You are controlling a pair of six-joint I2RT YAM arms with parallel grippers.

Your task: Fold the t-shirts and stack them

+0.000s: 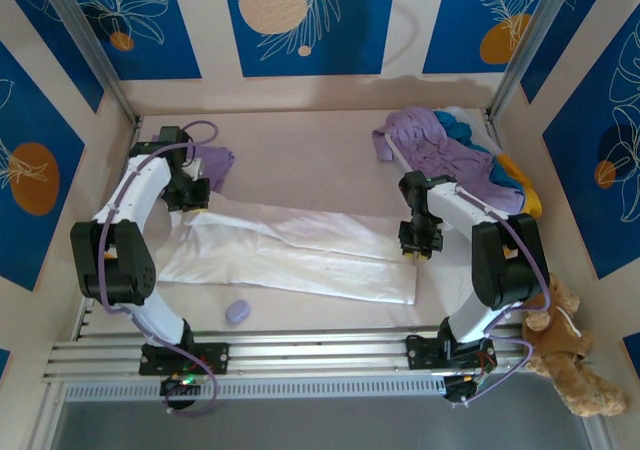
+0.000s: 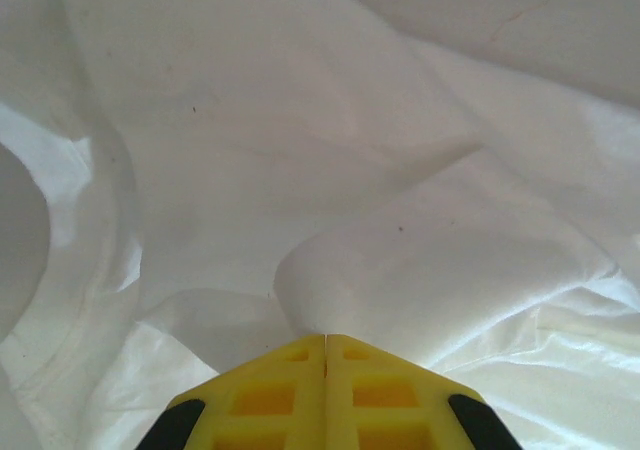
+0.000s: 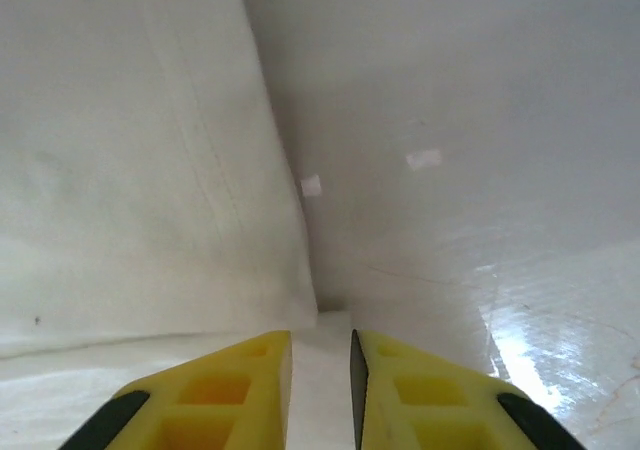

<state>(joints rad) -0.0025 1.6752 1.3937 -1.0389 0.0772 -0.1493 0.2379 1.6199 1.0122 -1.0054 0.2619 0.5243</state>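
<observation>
Left end effector pinching white t-shirt

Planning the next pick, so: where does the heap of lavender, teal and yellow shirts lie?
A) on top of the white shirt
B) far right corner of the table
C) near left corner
B: the heap of coloured shirts sits bunched in the far right corner of the table, apart from the white shirt spread across the middle.
</observation>
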